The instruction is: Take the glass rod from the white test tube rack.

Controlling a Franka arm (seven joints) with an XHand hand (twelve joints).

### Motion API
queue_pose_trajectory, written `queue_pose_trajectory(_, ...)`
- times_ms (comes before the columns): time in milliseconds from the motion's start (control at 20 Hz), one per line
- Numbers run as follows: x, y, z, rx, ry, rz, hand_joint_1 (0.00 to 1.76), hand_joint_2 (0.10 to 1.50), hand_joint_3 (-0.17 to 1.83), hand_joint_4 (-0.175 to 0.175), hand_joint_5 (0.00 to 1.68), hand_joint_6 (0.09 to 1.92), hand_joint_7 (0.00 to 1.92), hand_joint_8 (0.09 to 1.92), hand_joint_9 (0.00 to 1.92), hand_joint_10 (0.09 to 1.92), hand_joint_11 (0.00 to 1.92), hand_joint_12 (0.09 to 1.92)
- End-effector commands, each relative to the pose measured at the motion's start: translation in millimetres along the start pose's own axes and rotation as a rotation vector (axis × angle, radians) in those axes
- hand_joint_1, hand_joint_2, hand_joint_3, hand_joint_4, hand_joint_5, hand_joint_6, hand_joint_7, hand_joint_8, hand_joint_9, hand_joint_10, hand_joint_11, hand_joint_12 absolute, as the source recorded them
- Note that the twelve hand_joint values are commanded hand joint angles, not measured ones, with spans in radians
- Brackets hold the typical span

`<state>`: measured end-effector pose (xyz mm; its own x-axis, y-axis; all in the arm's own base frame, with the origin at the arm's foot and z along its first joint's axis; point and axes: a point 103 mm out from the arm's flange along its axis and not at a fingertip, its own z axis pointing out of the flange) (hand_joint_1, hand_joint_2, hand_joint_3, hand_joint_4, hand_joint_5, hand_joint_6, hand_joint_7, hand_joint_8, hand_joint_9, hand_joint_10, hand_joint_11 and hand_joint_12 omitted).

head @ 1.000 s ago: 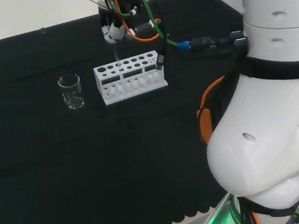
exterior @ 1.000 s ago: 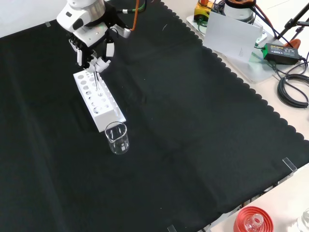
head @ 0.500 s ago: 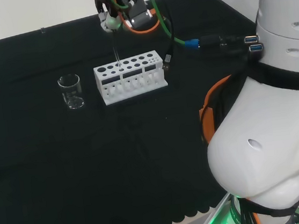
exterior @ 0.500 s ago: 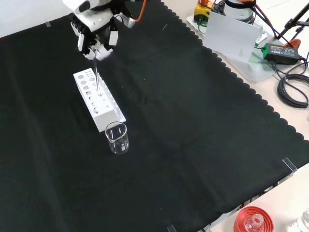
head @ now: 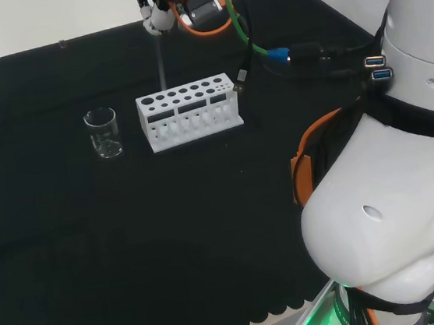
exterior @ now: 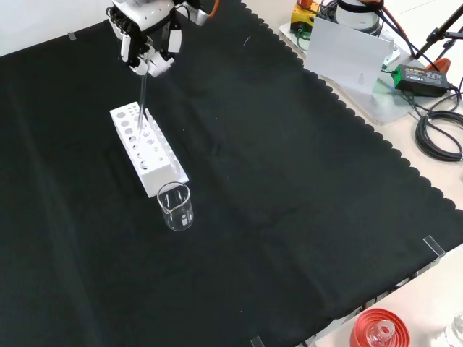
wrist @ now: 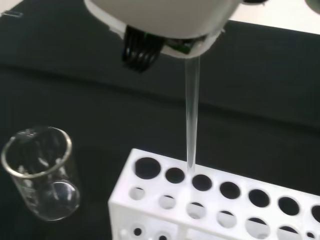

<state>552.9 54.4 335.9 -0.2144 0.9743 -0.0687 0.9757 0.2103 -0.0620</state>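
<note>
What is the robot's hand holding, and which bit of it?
The hand pinches the glass rod by its top end between its fingers; the bottom tip hangs just above the white rack.

Hand (exterior: 148,52): hanging at the top of the view above the far end of the rack, its fingers pinching the upper end of the glass rod.
Glass rod (exterior: 142,94): standing nearly upright, its lower tip sitting at the rack's top holes.
White test tube rack (exterior: 147,148): lying on the desk (exterior: 289,188), running diagonally toward the viewer.
Beaker (exterior: 176,206): standing just beside the rack's near end, looking empty.
Red ribbed stand (exterior: 377,331): sitting at the bottom right edge, off the cloth.
</note>
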Motion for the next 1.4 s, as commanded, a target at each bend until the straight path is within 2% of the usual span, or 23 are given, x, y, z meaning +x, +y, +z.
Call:
queue_pose_trajectory(50,8.6,-16.6,-16.9,-0.08,-0.012,-0.003,1.21,0.57,0.9,-0.175,1.21,0.88,1.77,0.5,1.92,0.36,1.68,0.79)
queue_pose_trajectory(100,2.9,-25.9,-18.0,-0.088,-0.015,0.002,1.21,0.57,0.9,-0.175,1.21,0.88,1.77,0.5,1.92,0.37,1.68,0.79)
queue_pose_trajectory(150,8.4,-22.0,-20.4,-0.069,-0.013,0.059,1.21,0.57,0.9,-0.175,1.21,0.88,1.77,0.5,1.92,0.37,1.68,0.79)
queue_pose_trajectory(200,13.0,-20.4,-21.7,-0.067,-0.004,0.061,1.21,0.57,0.9,-0.175,1.21,0.88,1.77,0.5,1.92,0.37,1.68,0.79)
queue_pose_trajectory(250,20.2,-19.2,-26.1,-0.058,-0.039,0.05,1.21,0.56,0.9,-0.175,1.21,0.88,1.77,0.5,1.92,0.37,1.68,0.79)
queue_pose_trajectory(300,23.0,-20.0,-27.9,-0.073,-0.037,0.032,1.21,0.56,0.9,-0.175,1.22,0.88,1.77,0.5,1.92,0.37,1.68,0.8)
queue_pose_trajectory(350,22.6,-23.1,-27.5,-0.064,0.039,0.076,1.21,0.56,0.9,-0.175,1.22,0.88,1.77,0.5,1.92,0.37,1.68,0.8)
queue_pose_trajectory(400,22.3,-25.2,-26.4,-0.056,0.017,0.097,1.21,0.56,0.9,-0.175,1.22,0.88,1.77,0.5,1.92,0.37,1.68,0.8)
queue_pose_trajectory(450,23.3,-25.7,-25.4,-0.05,0.045,0.117,1.21,0.56,0.9,-0.175,1.22,0.88,1.77,0.5,1.92,0.37,1.68,0.8)
queue_pose_trajectory(500,21.7,-27.2,-25.4,-0.032,0.018,0.142,1.21,0.56,0.9,-0.175,1.22,0.88,1.77,0.5,1.92,0.37,1.68,0.8)
queue_pose_trajectory(550,28.2,-23.9,-25.6,-0.081,0.012,0.052,1.21,0.56,0.9,-0.175,1.22,0.88,1.77,0.5,1.92,0.37,1.68,0.8)
queue_pose_trajectory(600,26.8,-27.0,-25.8,-0.095,0.005,0.033,1.21,0.56,0.9,-0.175,1.22,0.88,1.77,0.5,1.92,0.37,1.68,0.8)
queue_pose_trajectory(750,26.3,-31.9,-29.9,-0.071,-0.028,0.024,1.21,0.56,0.91,-0.175,1.22,0.88,1.77,0.5,1.92,0.37,1.68,0.8)
queue_pose_trajectory(1000,33.7,-29.1,-32.5,-0.052,-0.075,0.036,1.21,0.56,0.91,-0.175,1.22,0.88,1.77,0.5,1.92,0.38,1.68,0.8)
queue_pose_trajectory(1050,36.8,-27.4,-33.8,-0.111,-0.047,-0.035,1.21,0.56,0.91,-0.175,1.22,0.88,1.77,0.5,1.92,0.38,1.68,0.8)
queue_pose_trajectory(1200,27.1,-38.3,-32.8,-0.125,-0.056,0.007,1.21,0.55,0.91,-0.175,1.22,0.88,1.77,0.5,1.92,0.38,1.68,0.81)
queue_pose_trajectory(1250,24.0,-38.7,-33.6,-0.108,-0.054,0.02,1.21,0.55,0.91,-0.175,1.22,0.88,1.77,0.5,1.92,0.38,1.68,0.81)
queue_pose_trajectory(1300,21.7,-35.4,-38.4,-0.064,-0.069,0.037,1.21,0.55,0.91,-0.175,1.22,0.88,1.77,0.5,1.92,0.38,1.68,0.81)
queue_pose_trajectory(1400,25.7,-32.2,-38.0,-0.048,-0.078,0.045,1.21,0.55,0.92,-0.175,1.22,0.87,1.77,0.5,1.92,0.38,1.68,0.81)
